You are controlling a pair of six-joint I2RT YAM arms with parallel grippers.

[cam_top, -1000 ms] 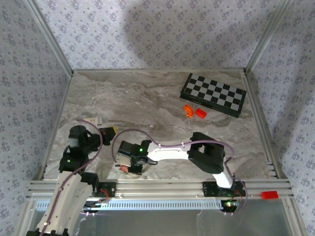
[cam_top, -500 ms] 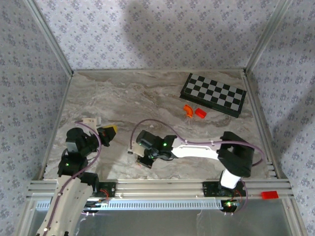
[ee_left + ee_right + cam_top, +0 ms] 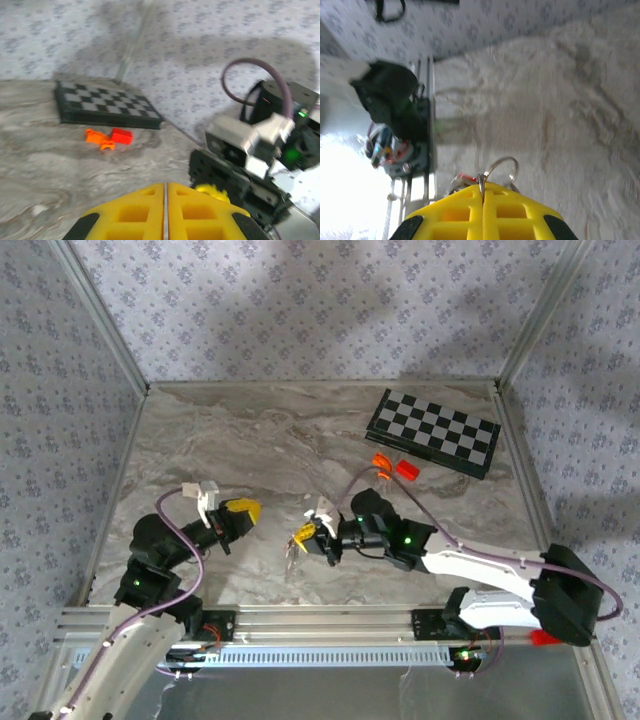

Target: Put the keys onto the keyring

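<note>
My right gripper (image 3: 303,533) hovers over the front middle of the table, shut on the keyring (image 3: 503,158), a thin silvery loop sticking out past its yellow fingertips (image 3: 465,200). A small red-tagged key piece (image 3: 464,176) sits just left of the loop at the fingertips. From above, this little bundle (image 3: 291,546) dangles below the right fingertips. My left gripper (image 3: 247,509) is a short way to the left, pointing at the right gripper, its yellow fingers (image 3: 135,210) shut with nothing between them. The right gripper's black body (image 3: 235,175) looms close ahead in the left wrist view.
A folded chessboard (image 3: 433,432) lies at the back right. An orange block (image 3: 382,465) and a red block (image 3: 406,469) sit just in front of it. Aluminium frame rails (image 3: 330,622) run along the near edge, and patterned walls close in the table.
The right arm rose over the front middle, lifting the ring off the table. The left gripper moved right and forward toward it.
</note>
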